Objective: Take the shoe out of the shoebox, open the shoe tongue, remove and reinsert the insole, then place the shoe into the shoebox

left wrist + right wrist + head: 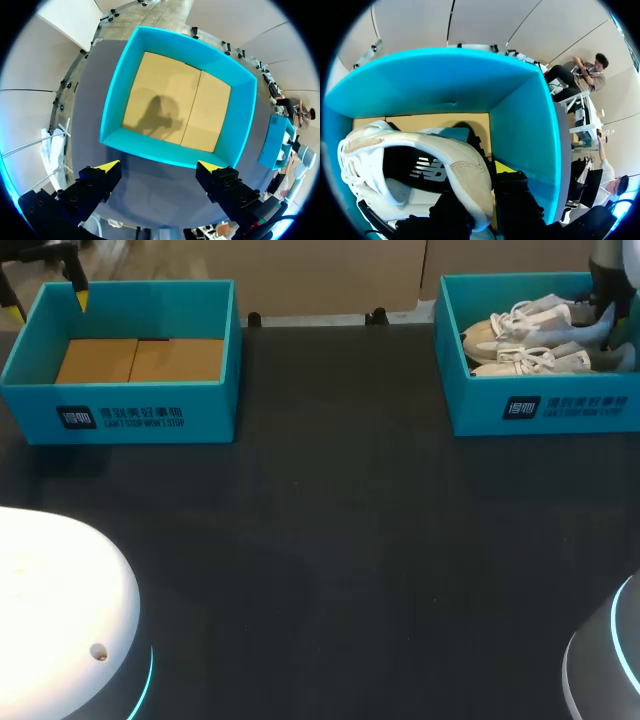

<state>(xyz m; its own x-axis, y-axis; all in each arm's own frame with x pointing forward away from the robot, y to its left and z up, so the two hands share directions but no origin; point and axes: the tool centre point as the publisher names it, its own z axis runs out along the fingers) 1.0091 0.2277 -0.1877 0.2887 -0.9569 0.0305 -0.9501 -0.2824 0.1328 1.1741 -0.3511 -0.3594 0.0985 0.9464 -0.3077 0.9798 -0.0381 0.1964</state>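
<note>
Placement: right end effector (479, 186) clamps the heel of the sneaker (420, 165) inside the upper-right shoebox (540, 405); a release seems next; left end effector (160, 172) hangs released.

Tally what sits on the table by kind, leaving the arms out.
Teal shoeboxes: 2
White shoes: 2, both inside the right-hand shoebox
Total: 4
</note>
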